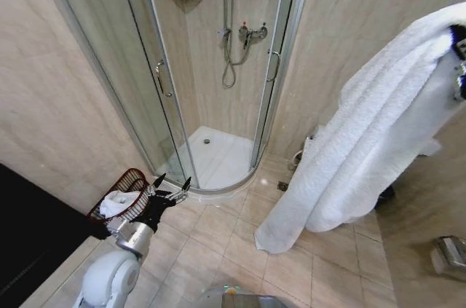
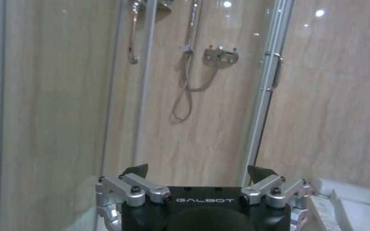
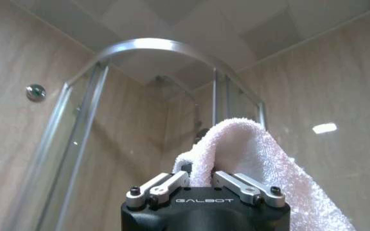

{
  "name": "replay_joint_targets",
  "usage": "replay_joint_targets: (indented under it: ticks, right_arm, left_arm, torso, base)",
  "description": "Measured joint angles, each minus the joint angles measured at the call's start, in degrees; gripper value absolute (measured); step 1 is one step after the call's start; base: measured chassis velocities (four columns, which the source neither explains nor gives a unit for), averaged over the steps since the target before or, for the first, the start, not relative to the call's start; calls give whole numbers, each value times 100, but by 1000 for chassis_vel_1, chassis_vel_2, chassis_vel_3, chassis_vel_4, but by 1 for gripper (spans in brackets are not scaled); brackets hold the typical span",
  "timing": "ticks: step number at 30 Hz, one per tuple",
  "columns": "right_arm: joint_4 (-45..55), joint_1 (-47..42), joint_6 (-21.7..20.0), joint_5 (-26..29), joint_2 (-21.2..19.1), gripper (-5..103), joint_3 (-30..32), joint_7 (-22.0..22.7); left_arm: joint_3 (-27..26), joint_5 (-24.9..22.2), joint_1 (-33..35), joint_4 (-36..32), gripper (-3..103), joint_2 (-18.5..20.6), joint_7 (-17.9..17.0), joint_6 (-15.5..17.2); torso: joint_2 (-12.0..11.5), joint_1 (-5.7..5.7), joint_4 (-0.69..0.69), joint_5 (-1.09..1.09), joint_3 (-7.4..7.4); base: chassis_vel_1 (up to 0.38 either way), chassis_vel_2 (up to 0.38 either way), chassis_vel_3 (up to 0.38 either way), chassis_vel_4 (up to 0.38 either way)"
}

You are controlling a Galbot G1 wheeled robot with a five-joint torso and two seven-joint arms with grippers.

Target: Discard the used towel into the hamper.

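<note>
While the right tool (image 3: 201,185), raised high and clamped on the towel (image 1: 364,140), keeps it off the floor, the left tool (image 1: 171,184), fingers apart, hangs beside the hamper (image 1: 127,180), well apart.

Left arm is low at the robot's left side, wrist angled forward; left tool (image 1: 172,181) has its fingers (image 2: 135,170) spread wide, nothing between them. Right arm is raised high at the right; right tool (image 3: 200,179) is clamped on the towel (image 1: 378,126).
</note>
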Motion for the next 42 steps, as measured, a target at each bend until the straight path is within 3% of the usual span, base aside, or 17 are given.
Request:
replay_joint_targets:
  ticks: [3,7,14,21,29,31,35,42]
  right_arm:
    - [-21,60,-40,598,-147,4,102,117]
    - [-66,145,-70,977,-379,4,229,190]
    - [-193,252,-82,1362,-639,4,373,186]
    - [112,204,-86,1468,-480,4,300,166]
    - [71,192,11,1754,-574,4,470,-113]
    - [-94,216,175,2130,-694,4,565,-481]
    - [-123,257,207,2623,-753,4,635,-549]
    - [-113,276,223,2685,-853,4,603,-684]
  left_arm:
    - [0,0,0,0,100,0,0,0]
    - [0,0,0,0,100,0,0,0]
    - [0,0,0,0,100,0,0,0]
    - [0,0,0,0,100,0,0,0]
    - [0,0,0,0,100,0,0,0]
    - [0,0,0,0,100,0,0,0]
    - [0,0,0,0,100,0,0,0]
    - [0,0,0,0,100,0,0,0]
  torso:
    - [-5,-2,0,1,-3]
    - [-10,-5,2,1,-5]
    - [-16,-6,1,0,-8]
    - [-20,-8,3,0,-10]
    - [-22,-11,0,0,-12]
    - [-23,-11,-1,2,-13]
    - [-24,-11,0,0,-13]
    - [-26,-12,1,0,-14]
  base:
    - [56,47,69,84]
    - [80,77,97,98]
    - [111,114,97,106]
    - [102,117,114,106]
    - [32,25,29,25]
    - [0,0,0,0]
    - [0,0,0,0]
    - [0,0,0,0]
